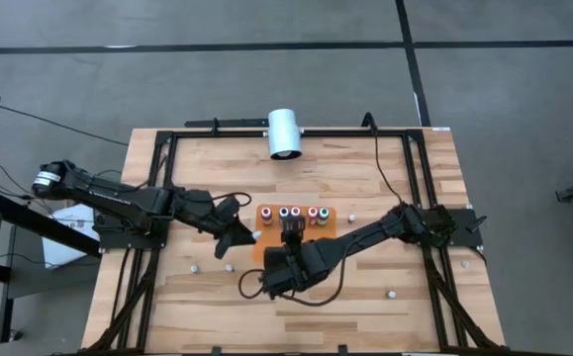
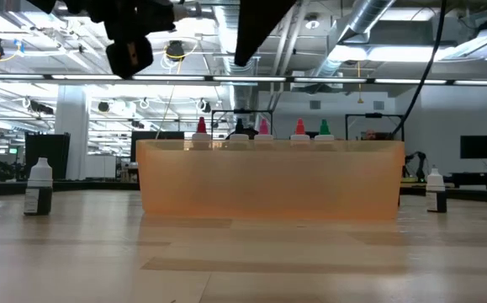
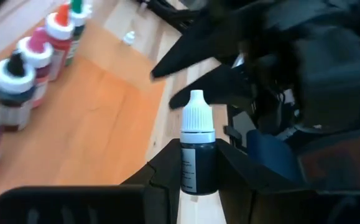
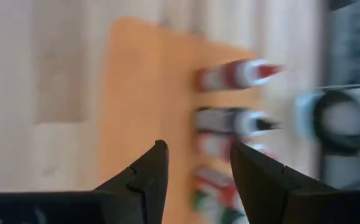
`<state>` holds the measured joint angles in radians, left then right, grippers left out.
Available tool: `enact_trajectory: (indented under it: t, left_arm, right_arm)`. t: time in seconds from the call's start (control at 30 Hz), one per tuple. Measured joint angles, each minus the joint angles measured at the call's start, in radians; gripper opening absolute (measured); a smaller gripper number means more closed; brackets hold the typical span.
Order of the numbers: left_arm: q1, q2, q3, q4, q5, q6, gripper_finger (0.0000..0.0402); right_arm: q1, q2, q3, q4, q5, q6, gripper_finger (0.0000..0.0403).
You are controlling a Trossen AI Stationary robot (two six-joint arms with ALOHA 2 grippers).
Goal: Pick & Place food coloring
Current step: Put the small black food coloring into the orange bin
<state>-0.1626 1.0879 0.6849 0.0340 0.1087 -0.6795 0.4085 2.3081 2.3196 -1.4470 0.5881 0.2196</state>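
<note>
left gripper (image 3: 198, 180) clamped on dark white-capped bottle (image 3: 197, 146), just off orange mat (image 1: 266, 242) | right gripper (image 4: 198, 165) parted, empty, over mat | row of bottles (image 1: 299, 214) upright on mat | likely light, slick, tippy: grip mid-body

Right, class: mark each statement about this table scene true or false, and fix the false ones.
1. The left gripper holds a dark bottle with a white cap. True.
2. The right gripper is clamped on a bottle. False: its fingers are apart with nothing between them.
3. Five food coloring bottles stand in a row on the orange mat. True.
4. The white cylinder stands on the orange mat. False: it lies at the table's far edge, away from the mat.
5. A pink-topped bottle is in the row. True.
</note>
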Motion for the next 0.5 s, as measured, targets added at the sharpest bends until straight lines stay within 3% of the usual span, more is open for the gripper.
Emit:
enact_trajectory:
  t: [0.2,0.5]
  left_arm:
    - [-0.03,0.075,0.0,0.021,-0.027,0.048,0.0073]
    - [-0.03,0.089,0.0,0.026,-0.036,0.069,0.0073]
  right_arm:
    - [-0.038,0.0,0.0,0.02,-0.246,-0.007,0.0163]
    - [-0.071,0.0,0.0,0.009,-0.25,0.002,0.0151]
